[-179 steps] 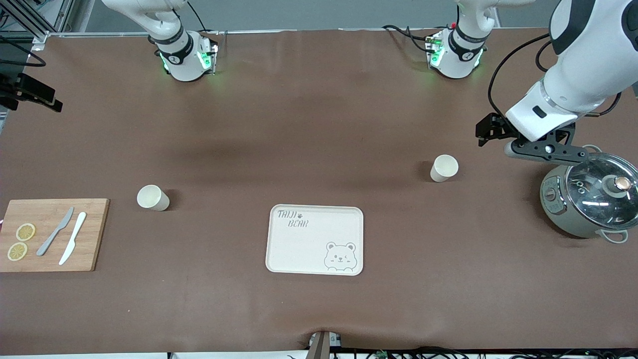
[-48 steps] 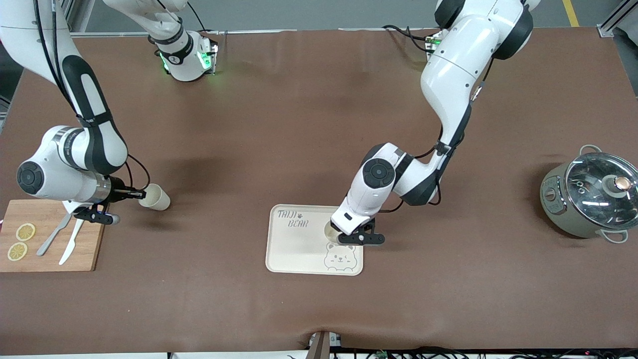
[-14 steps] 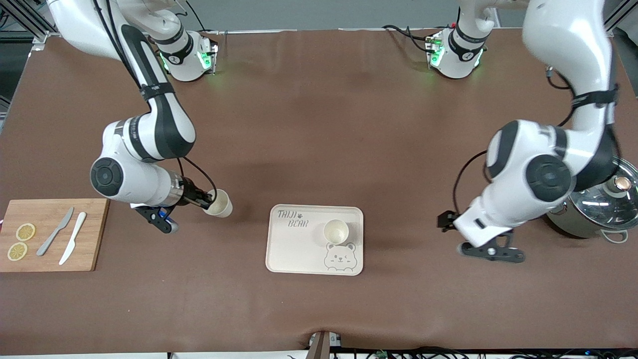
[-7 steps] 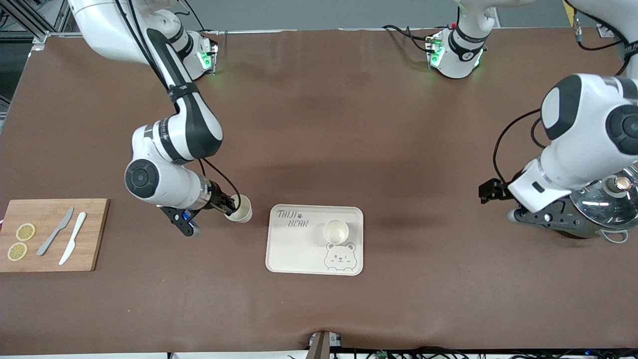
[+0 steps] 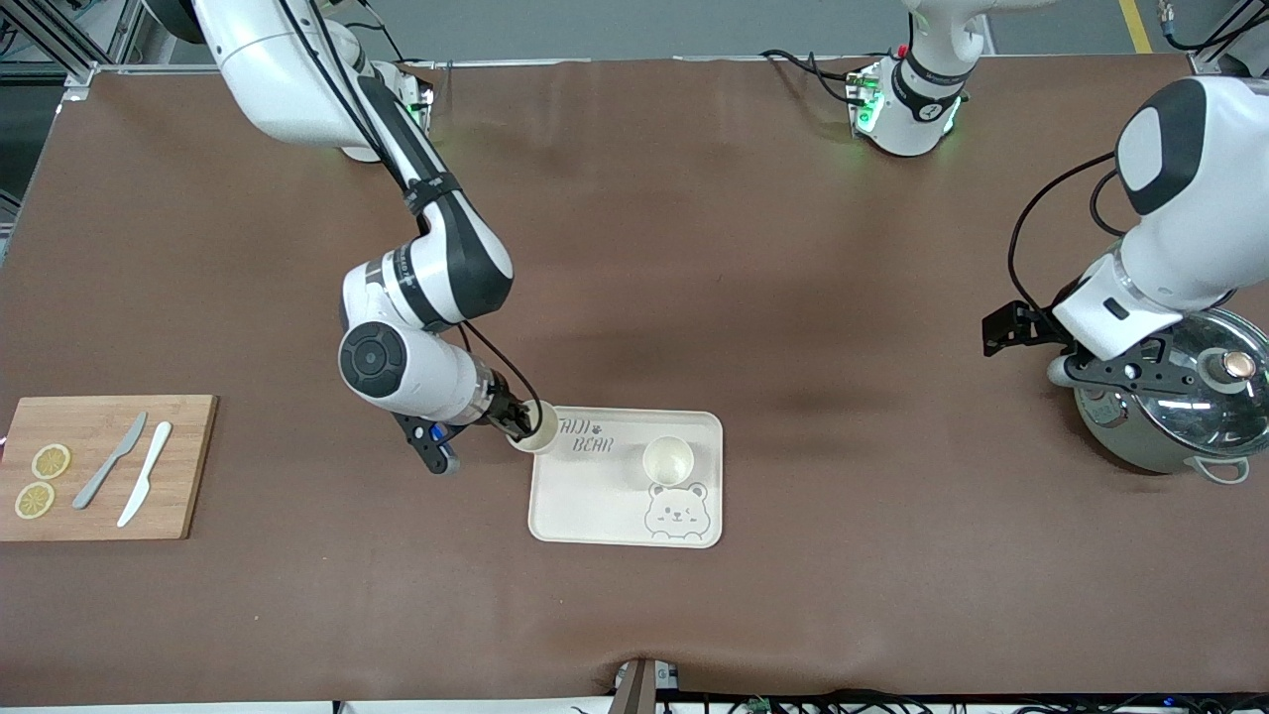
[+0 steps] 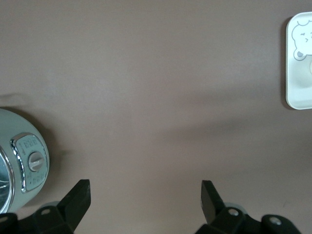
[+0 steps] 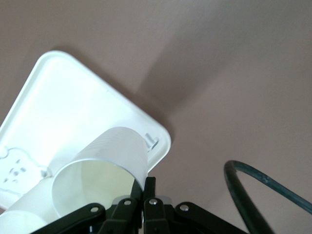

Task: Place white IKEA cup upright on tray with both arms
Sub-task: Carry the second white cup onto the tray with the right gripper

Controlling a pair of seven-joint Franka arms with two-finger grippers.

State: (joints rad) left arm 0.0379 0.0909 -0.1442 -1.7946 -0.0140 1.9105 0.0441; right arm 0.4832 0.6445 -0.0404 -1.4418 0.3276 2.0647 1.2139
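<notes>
The right end effector [image 5: 518, 424] is clenched on the rim of a white cup [image 5: 536, 428], one finger inside the mouth and one outside, and carries it tilted over the corner of the tray [image 5: 595, 506] at the right arm's end, by the lettering. A second cup [image 5: 668, 460] stands upright on the tray, toward the left arm's end from the held cup and just above the bear drawing. The step in hand appears to be the delivery of the second cup. The next move likely calls for bringing the cup further in over bare tray, clear of the standing one, turning it upright and lowering it before letting go. The left end effector [image 6: 146, 200] hangs released and empty over bare worktop beside the lidded pot [image 5: 1170, 397], still drawing away from the tray
</notes>
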